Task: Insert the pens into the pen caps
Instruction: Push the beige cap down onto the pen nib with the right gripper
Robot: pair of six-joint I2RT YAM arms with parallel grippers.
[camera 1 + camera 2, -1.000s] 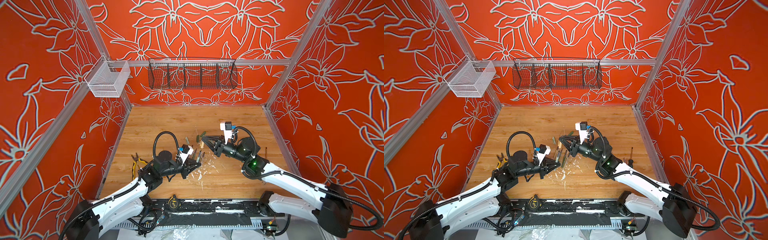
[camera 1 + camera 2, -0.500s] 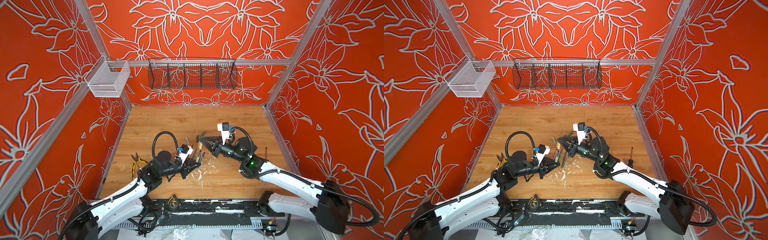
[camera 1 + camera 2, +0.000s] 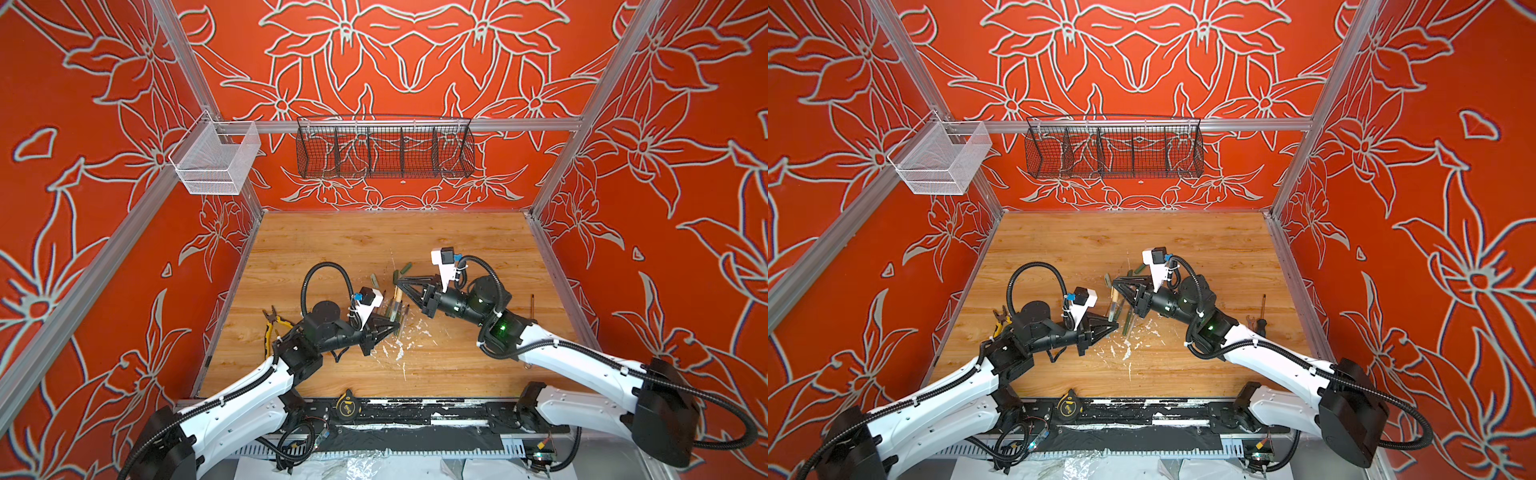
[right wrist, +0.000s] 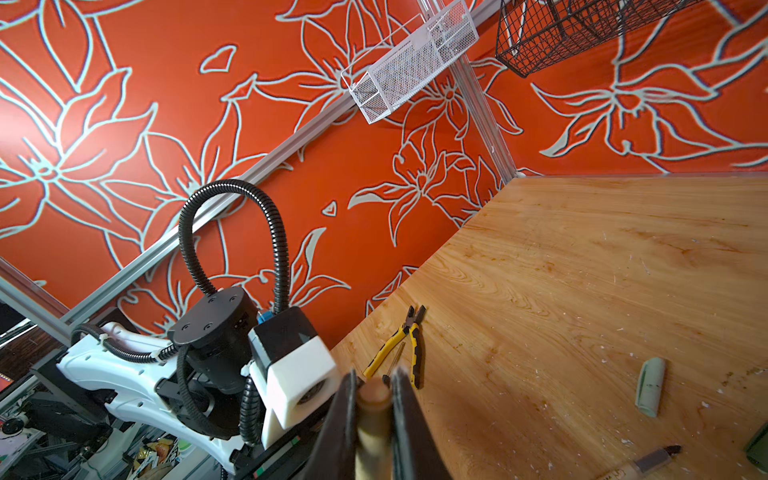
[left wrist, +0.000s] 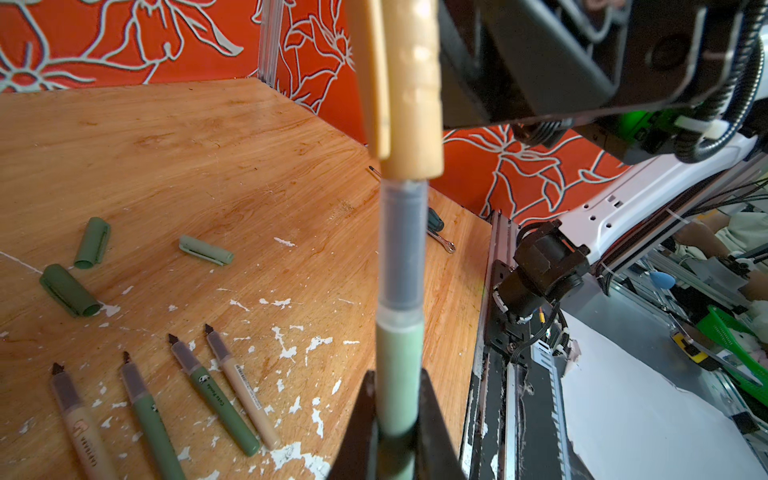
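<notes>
Noted left gripper [image 5: 397,374] fingers [image 5: 359,428] pinched tight on the pale green pen [image 5: 399,345], low on the barrel. Noted right gripper [image 4: 375,378] fingers [image 4: 343,424] pinched likewise on the tan cap [image 4: 374,399]. Placed both near the middle of the table [image 3: 332,249], apparently held clear of it, pen aimed toward 12 o'clock, cap meeting it from that side.

Judged first pairing under way, not finished: tip inside the cap mouth, grey neck bare below the rim. Needs a further push along the axis. Flagged colour mismatch, green barrel against tan cap.

Counted four pens [image 5: 212,395] uncapped, side by side on the wood below the held pair. Counted three loose caps [image 5: 206,250] at 12 o'clock of the grippers; could not find a fourth for certain. Logged nothing fully capped.

Got the mouth-and-neck junction from the left wrist view only; in both top views, merely a sliver of the tan cap [image 3: 397,294] between black jaws. Got the cap's closed end and the clamp on it from the right wrist view only. Got pliers [image 3: 272,328] at 9 o'clock and screwdriver [image 3: 532,305] at 3 o'clock together from the top views alone.
</notes>
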